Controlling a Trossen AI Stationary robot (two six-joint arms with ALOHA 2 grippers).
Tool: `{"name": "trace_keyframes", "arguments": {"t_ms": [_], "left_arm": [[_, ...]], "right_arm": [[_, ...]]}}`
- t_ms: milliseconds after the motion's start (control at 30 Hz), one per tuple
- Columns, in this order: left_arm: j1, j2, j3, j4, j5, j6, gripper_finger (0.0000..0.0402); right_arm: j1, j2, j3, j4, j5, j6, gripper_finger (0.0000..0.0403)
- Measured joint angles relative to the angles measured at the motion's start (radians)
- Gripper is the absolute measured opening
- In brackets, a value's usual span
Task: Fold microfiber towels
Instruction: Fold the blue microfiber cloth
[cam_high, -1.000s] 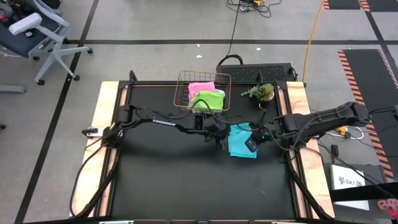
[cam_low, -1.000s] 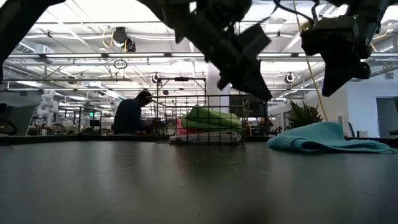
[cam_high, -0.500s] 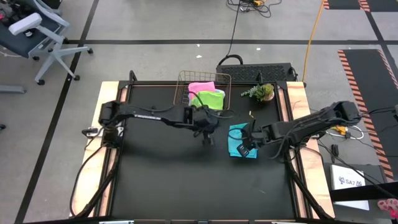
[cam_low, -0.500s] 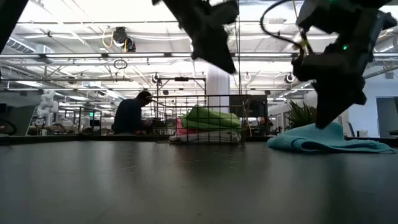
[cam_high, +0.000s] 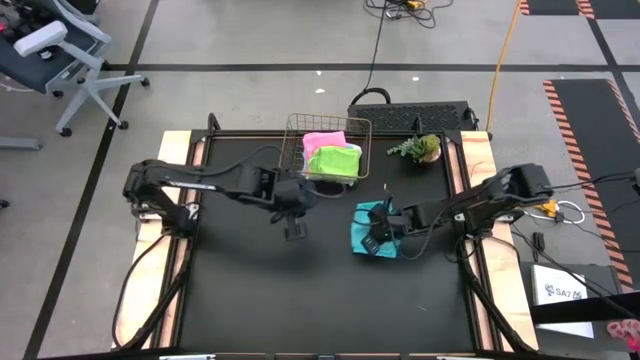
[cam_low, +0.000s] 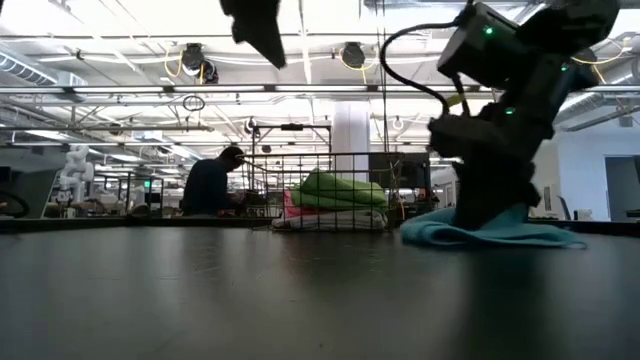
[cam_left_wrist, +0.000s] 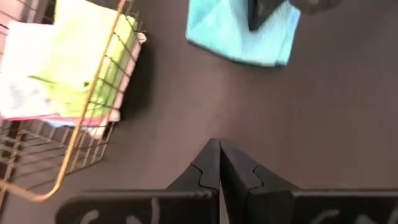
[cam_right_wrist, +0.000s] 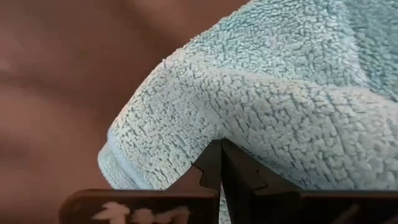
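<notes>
A cyan-blue microfiber towel (cam_high: 360, 222) lies folded on the black table, right of centre, its underside flat on the table. My right gripper (cam_high: 374, 244) is shut and down on it; the low view shows it (cam_low: 487, 212) standing on the towel (cam_low: 545, 236). My left gripper (cam_high: 297, 231) hangs shut and empty, high above the table's middle, left of the towel. A lime green towel (cam_high: 334, 160) and a pink towel (cam_high: 322, 141) lie in the copper wire basket (cam_high: 292, 150) at the far edge. My right gripper presses its shut fingertips (cam_right_wrist: 211, 163) down on the cyan towel's upper layer (cam_right_wrist: 249, 118), close to a rounded folded edge (cam_right_wrist: 127, 134). The fingers slant down from the table's right side. The towel stays on the table under them.
A small green plant (cam_high: 421, 148) stands at the far right, right of the basket. In the left wrist view the basket (cam_left_wrist: 93, 106) is off to one side and the cyan towel (cam_left_wrist: 239, 37) is ahead. Bare black table spreads to the left and near side.
My left gripper has risen and drawn back toward the table's left, away from the cyan towel, staying shut. My right gripper has come down onto the towel and moved toward the table's left. The towel has slid along the table to the left with it.
</notes>
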Motion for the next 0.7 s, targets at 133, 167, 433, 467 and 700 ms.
{"name": "trace_keyframes", "arguments": {"t_ms": [133, 167, 433, 467, 700], "left_arm": [[-0.029, -0.022, 0.000, -0.042, -0.065, -0.021, 0.0005], [-0.036, -0.024, 0.000, -0.054, -0.086, -0.024, 0.0005], [-0.035, -0.024, 0.000, -0.062, -0.149, -0.024, 0.0005], [-0.032, -0.025, 0.000, -0.061, -0.148, -0.024, 0.0005], [-0.031, -0.025, 0.000, -0.053, -0.148, -0.028, 0.0005]], "right_arm": [[0.006, 0.044, -0.003, 0.185, -0.024, -0.015, 0.0000], [0.011, 0.052, -0.004, 0.225, -0.028, -0.025, 0.0000], [0.089, 0.096, 0.004, 0.395, -0.120, 0.018, 0.0000], [0.099, 0.090, 0.015, 0.383, -0.117, 0.021, 0.0000], [0.125, -0.007, 0.134, 0.026, 0.070, -0.032, 0.0000]]}}
